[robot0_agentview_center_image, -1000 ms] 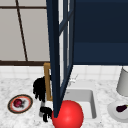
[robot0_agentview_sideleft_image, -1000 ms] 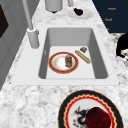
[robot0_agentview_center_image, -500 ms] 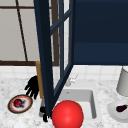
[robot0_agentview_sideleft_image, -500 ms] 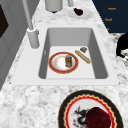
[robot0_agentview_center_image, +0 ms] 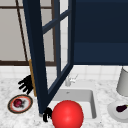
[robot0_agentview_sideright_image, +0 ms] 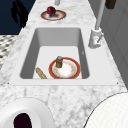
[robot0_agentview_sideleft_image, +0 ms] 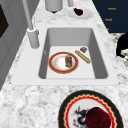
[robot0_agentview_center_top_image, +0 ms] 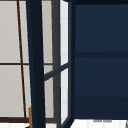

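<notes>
Front view: left hand (robot0_agentview_center_image: pixel 26 84) sits just beside the brown handle (robot0_agentview_center_image: pixel 32 81) of the open cabinet door (robot0_agentview_center_image: pixel 37 55), fingers spread wide, holding nothing. Right hand (robot0_agentview_center_image: pixel 47 114) is low by the door's bottom corner, beside a red ball (robot0_agentview_center_image: pixel 67 114); its fingers cannot be judged. The side views add the sink's plate (robot0_agentview_sideleft_image: pixel 63 63) with a jar (robot0_agentview_sideleft_image: pixel 68 60). Since half a second ago, the door has swung further open.
</notes>
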Controlling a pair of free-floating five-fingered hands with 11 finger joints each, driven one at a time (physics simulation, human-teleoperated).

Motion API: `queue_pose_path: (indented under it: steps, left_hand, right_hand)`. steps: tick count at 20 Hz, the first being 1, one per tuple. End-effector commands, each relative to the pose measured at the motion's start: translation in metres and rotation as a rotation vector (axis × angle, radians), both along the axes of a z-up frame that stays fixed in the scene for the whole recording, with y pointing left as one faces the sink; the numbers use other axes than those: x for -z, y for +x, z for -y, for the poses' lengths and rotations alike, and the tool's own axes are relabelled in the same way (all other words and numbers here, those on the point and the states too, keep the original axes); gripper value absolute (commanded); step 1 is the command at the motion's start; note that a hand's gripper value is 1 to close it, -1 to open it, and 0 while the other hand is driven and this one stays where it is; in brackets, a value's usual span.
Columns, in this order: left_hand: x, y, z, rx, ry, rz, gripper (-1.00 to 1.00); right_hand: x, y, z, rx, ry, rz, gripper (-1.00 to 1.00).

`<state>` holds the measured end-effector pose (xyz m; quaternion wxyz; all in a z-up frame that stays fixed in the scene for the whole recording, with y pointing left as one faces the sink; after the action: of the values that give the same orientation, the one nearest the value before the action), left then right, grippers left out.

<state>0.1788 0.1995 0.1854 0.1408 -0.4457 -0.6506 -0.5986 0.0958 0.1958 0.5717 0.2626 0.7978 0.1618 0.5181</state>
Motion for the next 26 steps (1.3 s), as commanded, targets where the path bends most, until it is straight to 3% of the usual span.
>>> queue_pose_path:
  steps: [1, 7, 8, 9, 10, 11, 13, 16, 17, 21, 26]
  left_hand:
    - [0.000, 0.000, 0.000, 0.000, 0.000, 0.000, 0.00]
    - [0.000, 0.000, 0.000, 0.000, 0.000, 0.000, 0.00]
    - [0.000, 0.000, 0.000, 0.000, 0.000, 0.000, 0.00]
    - [0.000, 0.000, 0.000, 0.000, 0.000, 0.000, 0.00]
    - [0.000, 0.000, 0.000, 0.000, 0.000, 0.000, 0.00]
    - [0.000, 0.000, 0.000, 0.000, 0.000, 0.000, 0.00]
    - [0.000, 0.000, 0.000, 0.000, 0.000, 0.000, 0.00]
    - [0.000, 0.000, 0.000, 0.000, 0.000, 0.000, 0.00]
    - [0.000, 0.000, 0.000, 0.000, 0.000, 0.000, 0.00]
    - [0.000, 0.000, 0.000, 0.000, 0.000, 0.000, 0.00]
    - [0.000, 0.000, 0.000, 0.000, 0.000, 0.000, 0.00]
  right_hand:
    - [0.018, 0.031, 0.004, -0.010, -0.023, 0.000, -1.00]
    - [0.033, 0.040, -0.008, 0.058, -0.034, -0.034, -1.00]
    - [0.035, 0.037, 0.001, 0.068, -0.011, -0.068, -1.00]
    - [0.036, 0.015, 0.005, 0.042, -0.028, -0.081, -1.00]
    - [0.038, 0.007, -0.001, 0.052, -0.044, -0.072, -1.00]
    - [0.030, 0.001, -0.013, 0.100, -0.063, -0.023, -1.00]
    - [0.029, -0.003, -0.006, 0.097, -0.055, -0.019, -1.00]
    - [0.043, -0.030, -0.006, 0.083, -0.035, -0.125, -1.00]
    - [0.048, -0.037, -0.011, 0.087, -0.087, -0.143, -1.00]
    - [0.063, -0.065, -0.011, 0.063, -0.108, -0.172, -1.00]
    - [0.079, -0.091, -0.009, -0.053, -0.177, -0.268, -1.00]
